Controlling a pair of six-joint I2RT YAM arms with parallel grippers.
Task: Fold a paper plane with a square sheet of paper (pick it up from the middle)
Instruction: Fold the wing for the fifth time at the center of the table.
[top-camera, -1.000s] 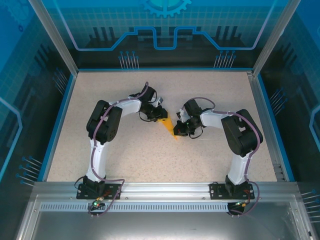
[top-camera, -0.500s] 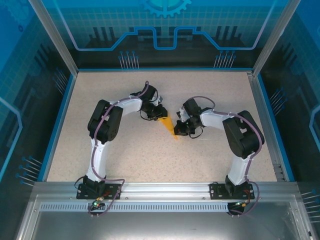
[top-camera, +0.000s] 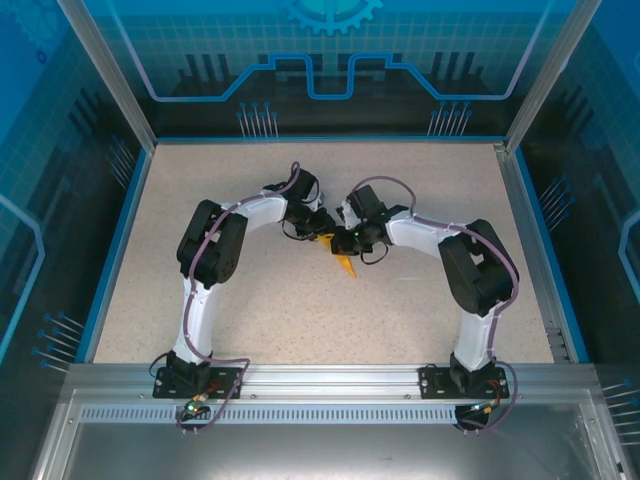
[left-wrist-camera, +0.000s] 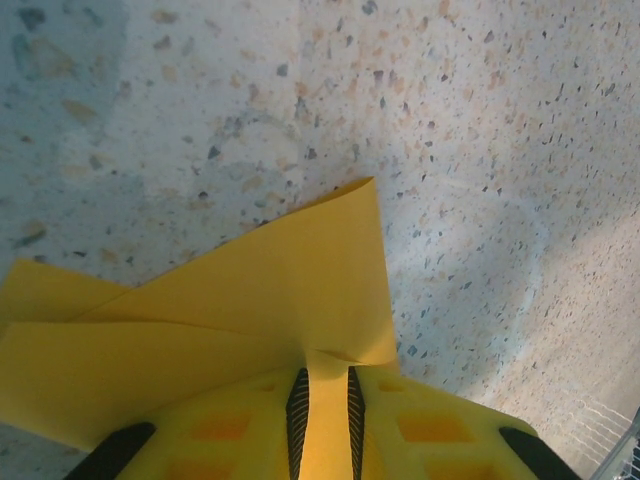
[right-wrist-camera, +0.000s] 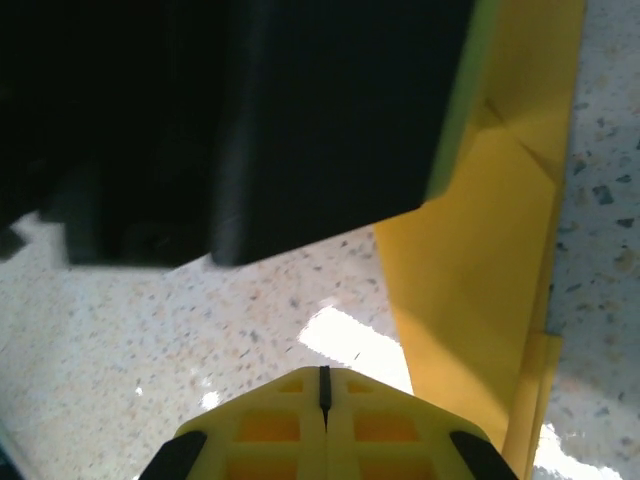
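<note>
Over the speckled worktop (top-camera: 250, 310) the right hand (right-wrist-camera: 323, 385), shut and empty, has swung in close beside the left hand (left-wrist-camera: 326, 385), which pinches the part-folded sheet of paper (left-wrist-camera: 270, 290) just ahead of both; likely a crease-pressing step comes next

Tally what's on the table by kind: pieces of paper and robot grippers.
Paper: 1, the folded orange-yellow paper sheet, pinched in the left gripper
Grippers: 2, the left gripper and the right gripper, which is shut on nothing
Total: 3
</note>
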